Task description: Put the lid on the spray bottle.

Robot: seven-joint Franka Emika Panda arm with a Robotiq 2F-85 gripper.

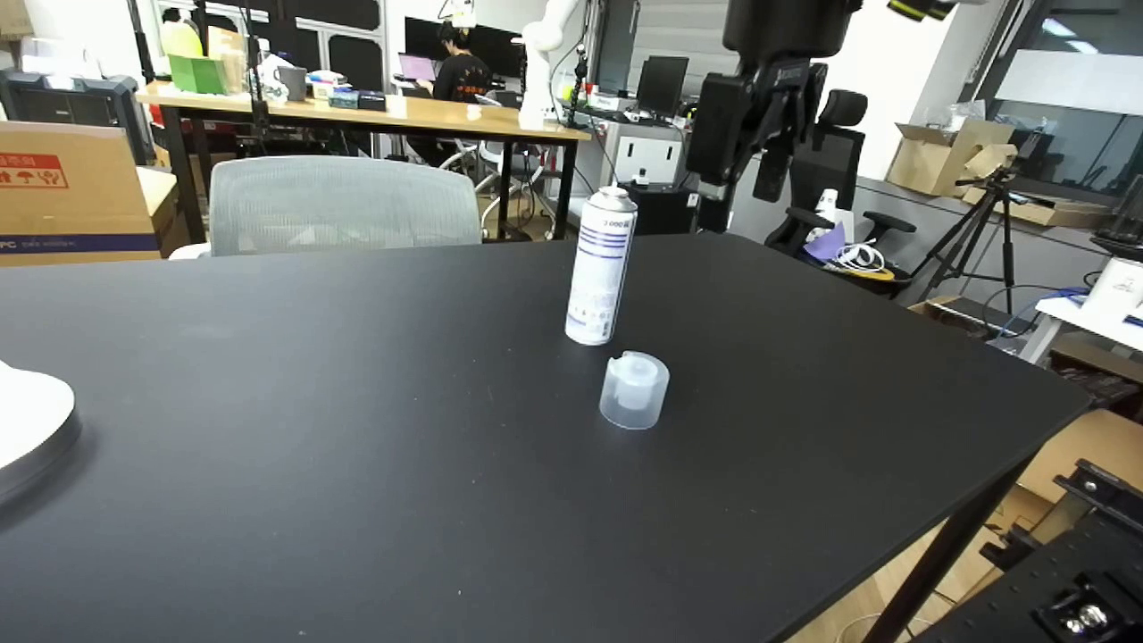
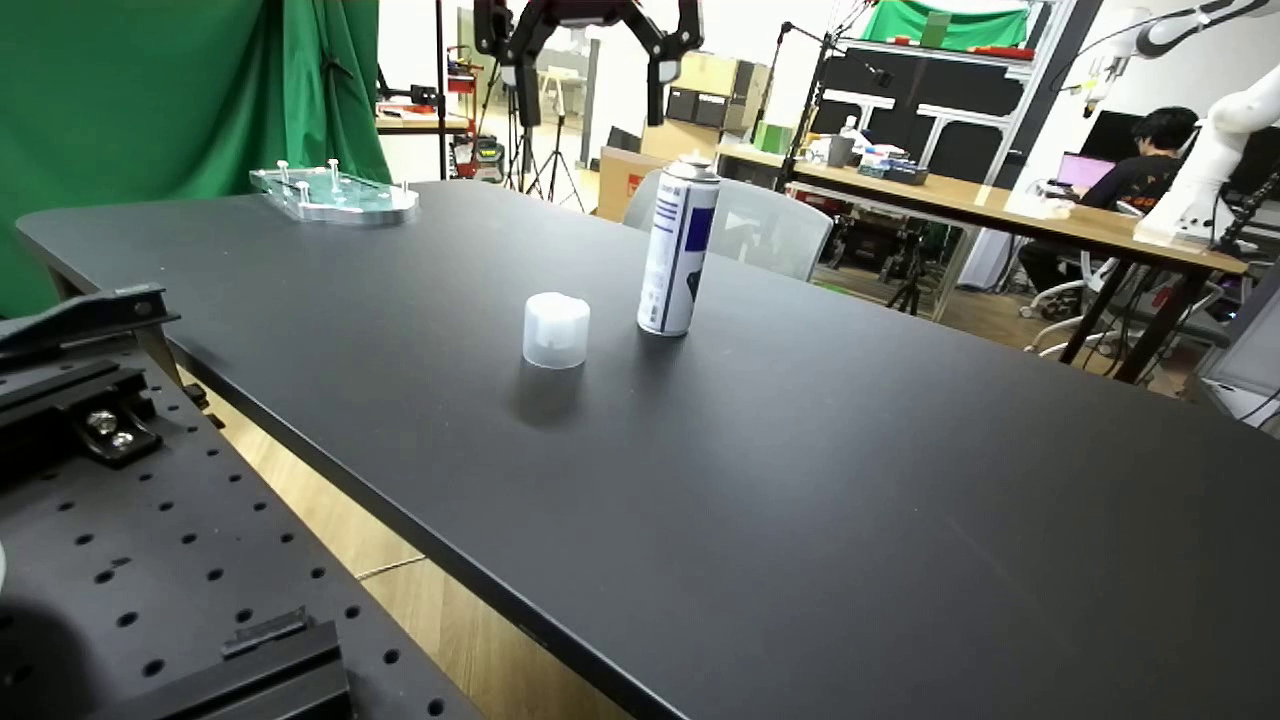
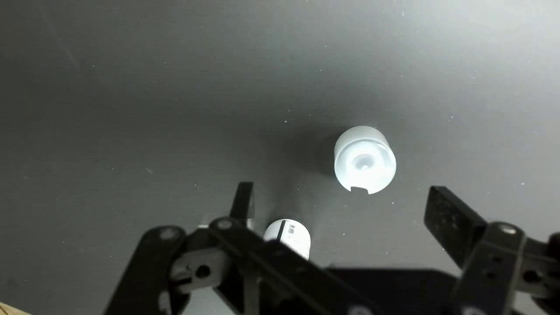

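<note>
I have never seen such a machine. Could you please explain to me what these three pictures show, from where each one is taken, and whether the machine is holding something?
The black machine is a gripper, a robot's mechanical hand with two fingers. Two pictures come from cameras outside the robot, which look across a dark table from different places. The third comes from a camera on the robot's wrist, looking down past the fingers.

On the table, a white spray can stands upright. Near it, but not touching, sits a small, cloudy plastic lid. In an exterior view you also see a flat board with small posts, further away on the table.

The gripper hangs open above the table and holds nothing. The lid is not on the spray can.
</note>
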